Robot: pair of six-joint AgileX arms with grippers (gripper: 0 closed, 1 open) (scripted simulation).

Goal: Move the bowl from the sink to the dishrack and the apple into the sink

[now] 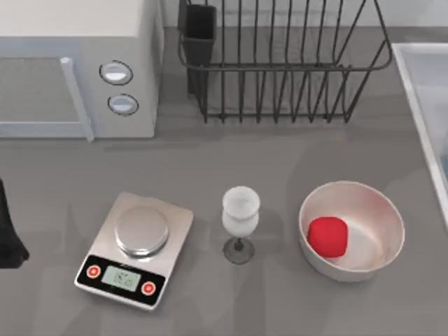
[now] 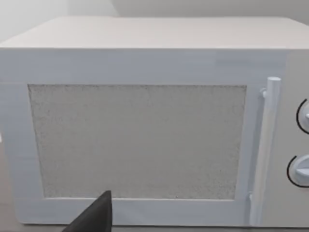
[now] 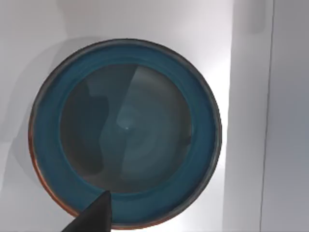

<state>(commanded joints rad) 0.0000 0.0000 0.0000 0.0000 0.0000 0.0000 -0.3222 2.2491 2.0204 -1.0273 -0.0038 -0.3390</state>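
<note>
The teal-blue bowl [image 3: 125, 130] with its thin orange-red rim sits upright on the pale floor of the sink [image 3: 145, 19]. My right gripper [image 3: 94, 217] hangs right above it, a dark part of it showing over the bowl's near rim. The red apple [image 1: 327, 236] lies inside a cream-white bowl [image 1: 381, 241] at the table's front right. The sink's light rim [image 1: 420, 77] runs along the right edge. The black wire dishrack [image 1: 280, 63] stands at the back, with a dark utensil cup [image 1: 199, 31] at its left corner. My left gripper [image 2: 94, 217] faces the microwave door.
A white microwave [image 1: 77, 66] fills the back left; its door handle [image 2: 263, 150] is vertical. A kitchen scale [image 1: 136, 248] sits at the front left. A frosted wine glass [image 1: 240, 222] stands between the scale and the cream bowl. My left arm [image 1: 8, 234] is at the left edge.
</note>
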